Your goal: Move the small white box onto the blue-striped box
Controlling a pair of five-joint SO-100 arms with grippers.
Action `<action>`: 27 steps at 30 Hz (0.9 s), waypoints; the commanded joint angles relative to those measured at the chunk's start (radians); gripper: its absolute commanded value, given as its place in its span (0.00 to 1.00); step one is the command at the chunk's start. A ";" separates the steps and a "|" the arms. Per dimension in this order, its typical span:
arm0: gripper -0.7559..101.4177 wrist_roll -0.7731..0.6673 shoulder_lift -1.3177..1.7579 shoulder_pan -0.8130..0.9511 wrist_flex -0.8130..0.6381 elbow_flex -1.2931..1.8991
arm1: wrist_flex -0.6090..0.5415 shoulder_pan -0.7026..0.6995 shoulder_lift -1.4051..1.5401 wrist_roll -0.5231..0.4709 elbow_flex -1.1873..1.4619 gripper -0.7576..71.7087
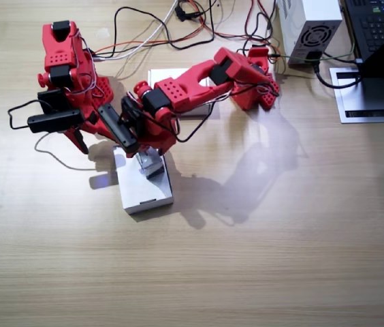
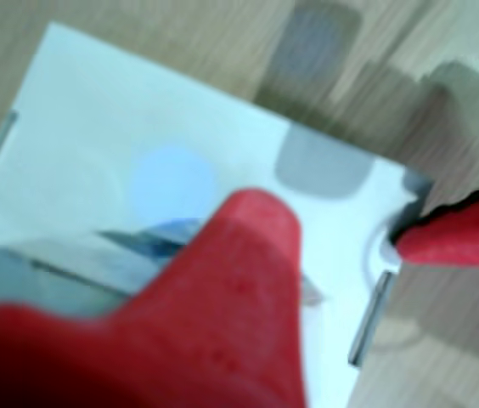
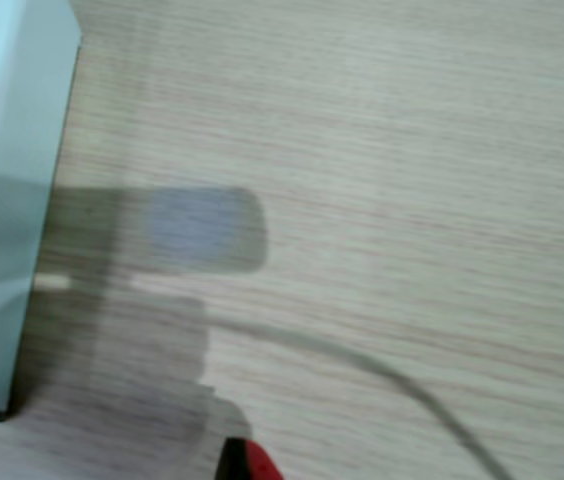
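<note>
The small white box (image 1: 152, 165) lies tilted on a flat white box (image 1: 141, 194) near the table's middle left. My left gripper (image 1: 148, 153) hangs right over it. In a wrist view the left gripper (image 2: 329, 225) has its fingers (image 2: 248, 280) spread, with only the flat box (image 2: 138, 110) showing between them. The small white box (image 2: 95, 255) is a blurred grey shape behind the near finger. No blue band shows on any box, so I cannot tell which is the blue-striped box. My right gripper (image 1: 80, 139) points down beside the flat box (image 3: 2, 150).
A second flat white box (image 1: 178, 85) lies partly hidden under the left arm. Cables (image 1: 178, 27) run across the back. A white power supply (image 1: 308, 24) and a laptop (image 1: 382, 27) stand at the back right.
</note>
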 commanded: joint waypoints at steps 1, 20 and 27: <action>0.27 0.067 -0.035 -0.020 0.040 -0.028 | 0.040 -0.002 0.028 -0.025 -0.011 0.74; 0.23 0.006 0.624 0.278 0.041 0.471 | 0.043 -0.080 0.028 0.044 -0.011 0.74; 0.23 -0.074 0.741 0.460 0.041 0.707 | 0.031 -0.109 0.028 0.074 -0.011 0.74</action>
